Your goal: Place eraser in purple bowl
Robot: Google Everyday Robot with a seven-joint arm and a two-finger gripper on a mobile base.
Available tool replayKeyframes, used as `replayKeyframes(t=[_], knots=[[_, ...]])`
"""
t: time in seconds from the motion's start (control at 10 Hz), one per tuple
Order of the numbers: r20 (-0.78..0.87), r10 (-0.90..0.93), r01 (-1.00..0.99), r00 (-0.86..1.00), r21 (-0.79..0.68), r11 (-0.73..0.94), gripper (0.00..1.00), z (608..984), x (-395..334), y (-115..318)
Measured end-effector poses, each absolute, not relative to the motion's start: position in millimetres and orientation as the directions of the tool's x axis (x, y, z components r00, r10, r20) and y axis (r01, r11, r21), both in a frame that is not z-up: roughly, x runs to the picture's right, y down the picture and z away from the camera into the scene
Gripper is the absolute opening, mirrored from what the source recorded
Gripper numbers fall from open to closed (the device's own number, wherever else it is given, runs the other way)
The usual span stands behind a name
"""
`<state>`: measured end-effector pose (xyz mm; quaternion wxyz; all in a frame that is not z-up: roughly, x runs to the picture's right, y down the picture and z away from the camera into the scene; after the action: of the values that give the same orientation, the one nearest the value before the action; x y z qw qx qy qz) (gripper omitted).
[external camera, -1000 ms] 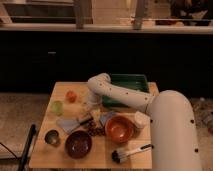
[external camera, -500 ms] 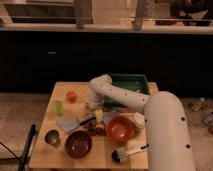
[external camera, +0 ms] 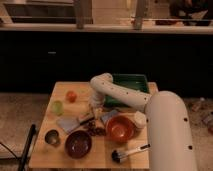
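Observation:
The purple bowl (external camera: 78,143) stands on the wooden table (external camera: 60,90) near the front, left of the orange bowl (external camera: 120,129). A small pale oblong block, which looks like the eraser (external camera: 85,119), lies at the right edge of the grey-blue cloth (external camera: 68,124), behind the purple bowl. My gripper (external camera: 94,111) points down at the table's middle, right above and beside the eraser. Whether it touches the eraser I cannot tell.
A metal cup (external camera: 52,136) stands left of the purple bowl. A white-handled brush (external camera: 131,151) lies at the front right. A green tray (external camera: 131,84) is at the back right, a white cup (external camera: 139,120) by the orange bowl, an orange fruit (external camera: 71,96) and a green item (external camera: 57,106) at the left.
The arm's elbow and gripper have shifted slightly to the right; the gripper stays low over the spot by the cloth. The bowls have not moved.

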<state>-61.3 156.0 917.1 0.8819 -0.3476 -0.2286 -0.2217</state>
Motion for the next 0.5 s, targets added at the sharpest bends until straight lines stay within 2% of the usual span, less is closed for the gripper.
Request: replayKeyframes(t=[0.1,0.5], knots=[[0.557,-0.235,0.552,0.796,-0.512,0.658,0.00,916.0,-61.5,154.7],[0.529,-0.241,0.536,0.814,-0.523,0.662,0.00,917.3,-59.7,147.9]])
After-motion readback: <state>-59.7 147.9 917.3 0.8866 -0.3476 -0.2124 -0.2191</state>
